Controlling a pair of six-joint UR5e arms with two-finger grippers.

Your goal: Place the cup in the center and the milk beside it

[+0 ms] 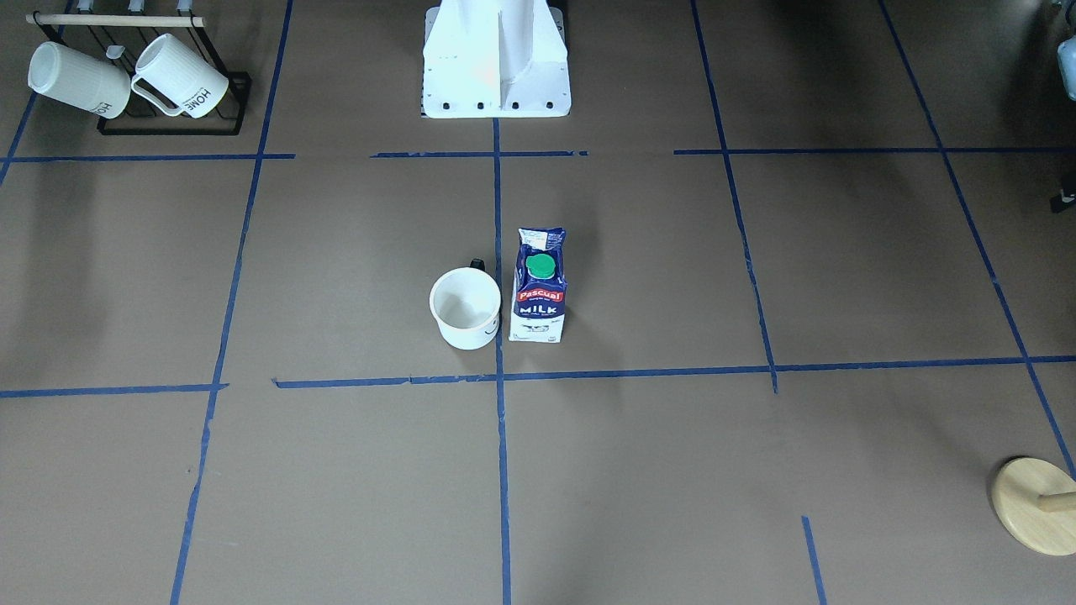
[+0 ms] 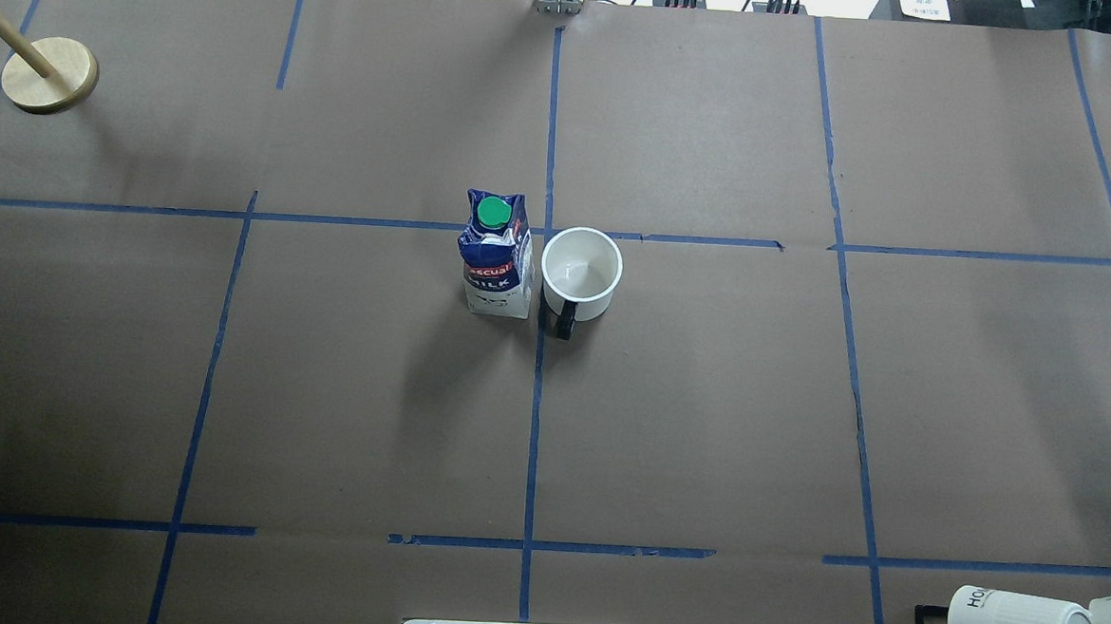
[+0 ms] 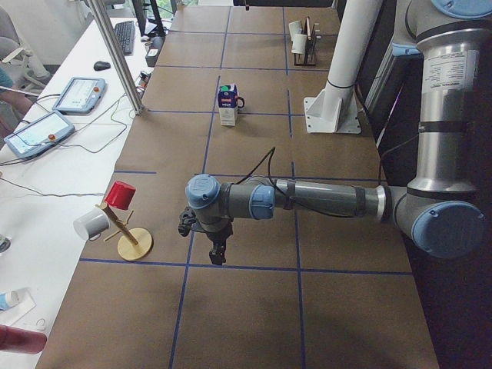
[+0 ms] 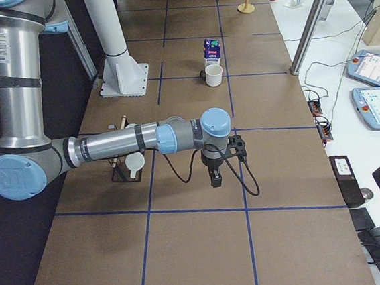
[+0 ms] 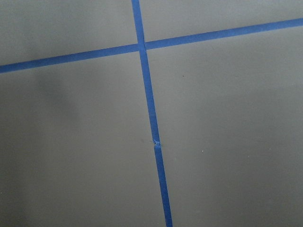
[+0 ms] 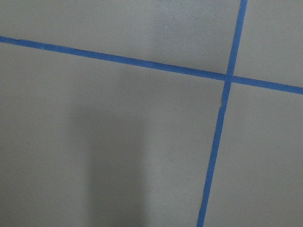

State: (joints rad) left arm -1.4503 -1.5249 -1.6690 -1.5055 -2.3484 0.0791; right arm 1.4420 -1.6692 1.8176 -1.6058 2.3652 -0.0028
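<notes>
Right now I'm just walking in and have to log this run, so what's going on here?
Nothing is being handled at this moment. The cup stands upright at the center, with the milk upright close beside it, on the robot's left. The left gripper and right gripper hang well away from both, one off to each side, holding nothing. Whether they are open or shut cannot be told.

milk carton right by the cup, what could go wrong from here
The milk is tall and narrow and stands nearly against the cup; any nudge could topple it. Both sit just on the robot's side of the tape crossing, so placement might be judged off-centre.
</notes>
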